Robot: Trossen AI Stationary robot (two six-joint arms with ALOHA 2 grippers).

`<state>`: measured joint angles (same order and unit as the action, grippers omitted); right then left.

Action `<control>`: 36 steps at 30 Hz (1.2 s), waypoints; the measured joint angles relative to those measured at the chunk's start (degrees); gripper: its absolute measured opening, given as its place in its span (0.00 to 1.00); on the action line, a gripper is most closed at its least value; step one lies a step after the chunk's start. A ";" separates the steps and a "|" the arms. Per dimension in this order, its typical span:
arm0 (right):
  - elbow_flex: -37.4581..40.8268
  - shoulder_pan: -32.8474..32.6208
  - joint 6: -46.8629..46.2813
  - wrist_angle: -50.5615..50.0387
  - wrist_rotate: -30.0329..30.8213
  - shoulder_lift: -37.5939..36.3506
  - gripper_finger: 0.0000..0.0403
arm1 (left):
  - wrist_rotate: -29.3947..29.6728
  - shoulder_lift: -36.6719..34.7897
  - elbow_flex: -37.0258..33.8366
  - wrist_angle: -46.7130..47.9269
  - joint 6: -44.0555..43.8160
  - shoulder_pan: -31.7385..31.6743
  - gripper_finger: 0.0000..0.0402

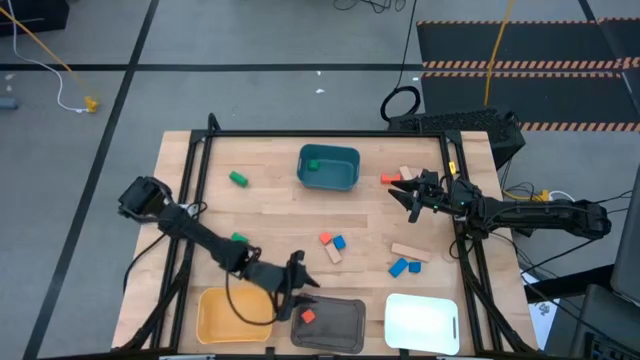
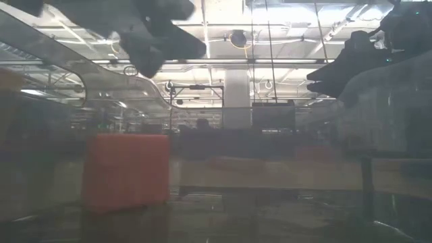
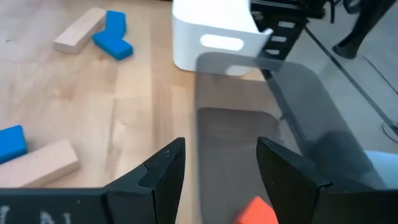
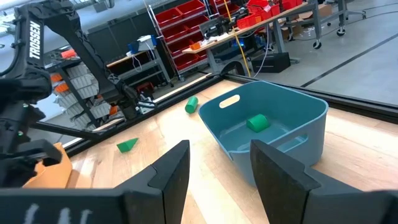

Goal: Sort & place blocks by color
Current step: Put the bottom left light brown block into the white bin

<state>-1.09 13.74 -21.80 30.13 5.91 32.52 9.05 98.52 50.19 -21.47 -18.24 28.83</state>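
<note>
My left gripper (image 1: 300, 288) (image 3: 221, 146) hangs open over the far left part of the grey tray (image 1: 345, 330), holding nothing. A red block (image 1: 307, 316) (image 3: 256, 211) lies flat on that tray's floor, below the fingers. My right gripper (image 1: 405, 198) (image 4: 217, 146) waits open at the table's right, pointing toward the teal tray (image 1: 328, 167) (image 4: 273, 127), which has a green block (image 4: 256, 122) on its floor. Loose on the table lie green blocks (image 1: 238, 178), a red, blue and tan cluster (image 1: 332, 245), a tan bar (image 1: 410, 252) and blue blocks (image 1: 406, 267).
The yellow tray (image 1: 232, 315), grey tray and white tray (image 1: 422, 322) stand in a row along the near edge. A red block (image 1: 390, 178) and tan blocks (image 1: 407, 173) lie just beyond the right gripper. Another green block (image 1: 238, 238) lies beside the left arm.
</note>
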 joint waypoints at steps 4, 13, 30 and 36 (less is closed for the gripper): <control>-0.01 -0.01 -0.02 0.02 0.00 -0.01 0.40 | -2.22 0.00 0.00 0.02 1.09 -3.15 0.50; 0.01 -0.01 -0.02 0.00 -0.01 0.01 0.40 | -11.39 0.00 0.00 0.04 4.00 -11.96 0.50; 0.01 -0.02 -0.01 0.00 -0.01 0.00 0.40 | -16.63 0.87 7.43 17.57 20.98 -18.78 0.50; -0.01 0.00 -0.02 0.00 0.00 0.01 0.40 | -18.10 0.86 8.44 23.94 35.39 -20.02 0.50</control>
<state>-1.10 13.73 -21.82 30.13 5.91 32.53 -9.04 99.38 58.64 2.47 17.15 8.81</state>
